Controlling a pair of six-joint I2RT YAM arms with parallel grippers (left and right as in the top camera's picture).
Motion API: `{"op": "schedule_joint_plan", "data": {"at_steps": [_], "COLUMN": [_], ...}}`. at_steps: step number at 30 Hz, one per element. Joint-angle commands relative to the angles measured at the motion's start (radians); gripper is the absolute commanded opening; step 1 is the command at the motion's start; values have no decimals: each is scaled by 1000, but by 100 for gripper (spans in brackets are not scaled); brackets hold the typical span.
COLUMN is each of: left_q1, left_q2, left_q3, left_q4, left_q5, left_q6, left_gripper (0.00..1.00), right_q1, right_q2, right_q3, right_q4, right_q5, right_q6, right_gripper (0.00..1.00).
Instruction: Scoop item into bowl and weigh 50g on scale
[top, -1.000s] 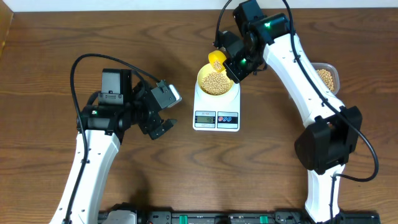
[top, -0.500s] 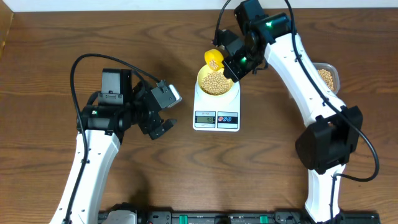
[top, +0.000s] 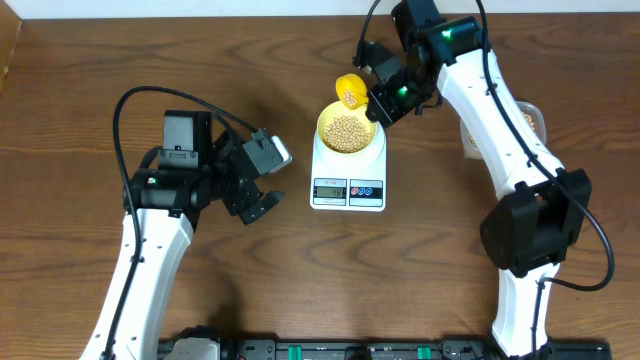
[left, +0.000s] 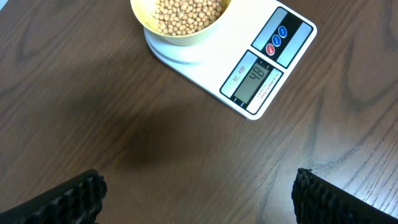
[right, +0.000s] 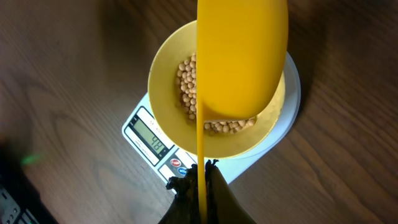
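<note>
The pale yellow bowl (top: 349, 133) holds tan beans (top: 348, 133) and stands on the white scale (top: 348, 180). It also shows in the left wrist view (left: 180, 18) and the right wrist view (right: 165, 93). The scale display (left: 252, 79) reads 48. My right gripper (top: 383, 97) is shut on the handle of a bright yellow scoop (top: 349, 90), held tilted over the bowl's far rim with a few beans in it. In the right wrist view the scoop (right: 242, 56) covers part of the bowl. My left gripper (top: 262, 205) is open and empty, left of the scale.
A clear plastic tub of beans (top: 528, 122) stands at the right, partly hidden behind my right arm. The table is brown wood (top: 300, 270).
My right gripper has lifted the scoop up and back from the bowl, toward the far side. The left arm has not moved.
</note>
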Motion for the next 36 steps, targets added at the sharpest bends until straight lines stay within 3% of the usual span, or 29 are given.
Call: {"op": "schedule_joint_plan", "data": {"at_steps": [1, 22, 36], "left_q1": [4, 4, 4], "left_q2": [6, 6, 6], "left_q3": [-9, -9, -9], "left_q4": [-2, -2, -2], "left_q5": [-6, -6, -6], "left_q6": [9, 10, 10], "left_gripper": [98, 98, 98], "right_q1": [3, 47, 48], "right_q2": [2, 2, 2], "right_q3": [24, 24, 24], "right_q4": [1, -24, -19], "right_q5": [-10, 167, 162], "right_q6": [-23, -90, -91], "right_gripper": [1, 1, 1]}}
